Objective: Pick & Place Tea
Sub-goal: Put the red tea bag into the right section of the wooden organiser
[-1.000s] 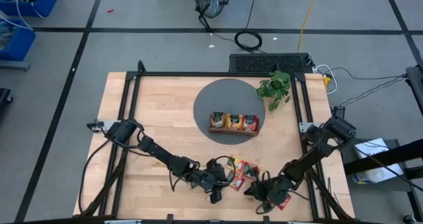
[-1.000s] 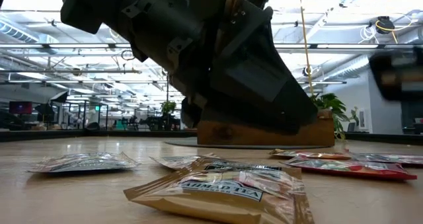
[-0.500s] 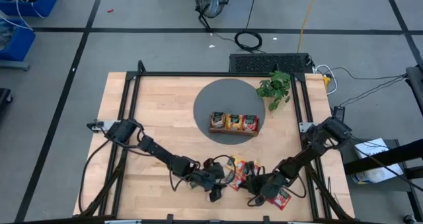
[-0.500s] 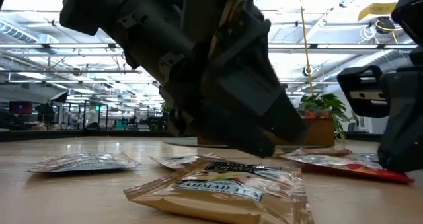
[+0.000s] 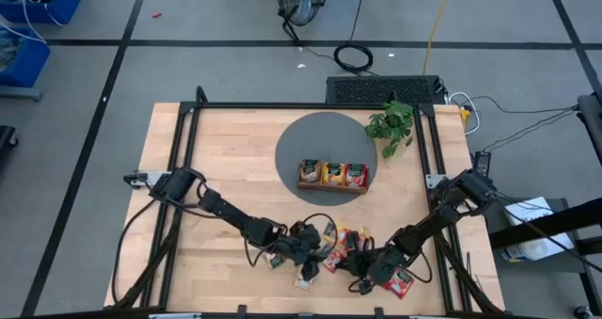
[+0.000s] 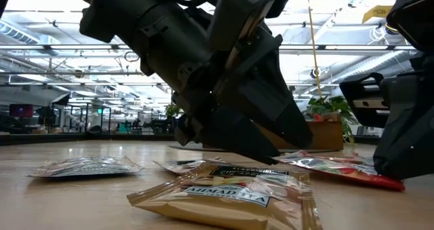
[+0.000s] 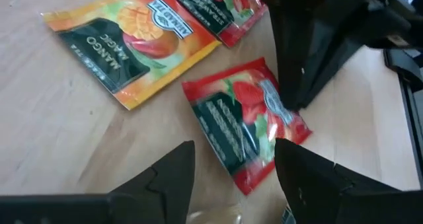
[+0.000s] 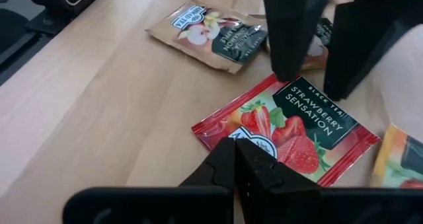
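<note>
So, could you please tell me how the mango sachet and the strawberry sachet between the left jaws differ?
The mango sachet is orange; the strawberry sachet is red. The mango sachet lies clear of the left gripper, the strawberry one between its open jaws. Both lie flat with dark labels.

Near edge of the table point(image 5: 226, 178), crowded zone. The left gripper point(image 5: 324, 255) and the right gripper point(image 5: 360, 265) converge from opposite sides, close together, with a red strawberry sachet point(image 7: 244, 121) lying between their tips. An orange mango sachet point(image 7: 129, 42) and further sachets lie scattered just beside them, leaving little bare wood there. The wooden tray point(image 5: 332, 176) and the plant point(image 5: 390, 124) stand well apart toward the far side. The wide left part of the table lies open.
</note>
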{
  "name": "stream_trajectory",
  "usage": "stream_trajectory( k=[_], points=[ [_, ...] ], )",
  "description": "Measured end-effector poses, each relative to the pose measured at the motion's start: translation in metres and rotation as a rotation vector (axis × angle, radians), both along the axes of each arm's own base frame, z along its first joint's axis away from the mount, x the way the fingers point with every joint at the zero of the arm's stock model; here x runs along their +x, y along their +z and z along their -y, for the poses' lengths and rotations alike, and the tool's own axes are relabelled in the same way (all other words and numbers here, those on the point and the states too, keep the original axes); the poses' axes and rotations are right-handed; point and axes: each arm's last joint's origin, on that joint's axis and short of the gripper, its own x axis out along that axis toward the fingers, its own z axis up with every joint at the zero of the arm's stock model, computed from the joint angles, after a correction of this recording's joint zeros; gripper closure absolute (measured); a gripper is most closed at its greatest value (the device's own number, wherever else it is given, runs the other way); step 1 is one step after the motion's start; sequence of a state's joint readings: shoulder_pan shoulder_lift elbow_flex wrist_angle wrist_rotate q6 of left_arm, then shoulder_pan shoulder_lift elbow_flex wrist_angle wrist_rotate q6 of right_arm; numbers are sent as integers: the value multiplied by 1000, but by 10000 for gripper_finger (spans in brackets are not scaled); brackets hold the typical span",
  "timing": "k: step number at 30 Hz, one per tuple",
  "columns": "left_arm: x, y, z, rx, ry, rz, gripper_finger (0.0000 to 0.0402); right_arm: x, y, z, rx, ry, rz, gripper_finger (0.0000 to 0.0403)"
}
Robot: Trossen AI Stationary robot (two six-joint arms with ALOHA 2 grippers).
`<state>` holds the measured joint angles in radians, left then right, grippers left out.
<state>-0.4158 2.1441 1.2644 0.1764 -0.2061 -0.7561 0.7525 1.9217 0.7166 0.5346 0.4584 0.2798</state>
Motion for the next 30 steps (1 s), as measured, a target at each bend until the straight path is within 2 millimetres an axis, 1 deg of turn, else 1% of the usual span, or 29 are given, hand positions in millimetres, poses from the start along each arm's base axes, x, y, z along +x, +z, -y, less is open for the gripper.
stream_trajectory(
  k=[6,13,30],
  points=[
    [1,0,-3,-26,-14,-10,192,0,-2,3,-1,-2,-19,403],
    [0,0,1,-25,-34,-14,192,-3,-9,13,14,-43,-48,403],
    [0,0,2,-4,-62,3,193,3,-9,22,26,-75,-30,403]
  ],
)
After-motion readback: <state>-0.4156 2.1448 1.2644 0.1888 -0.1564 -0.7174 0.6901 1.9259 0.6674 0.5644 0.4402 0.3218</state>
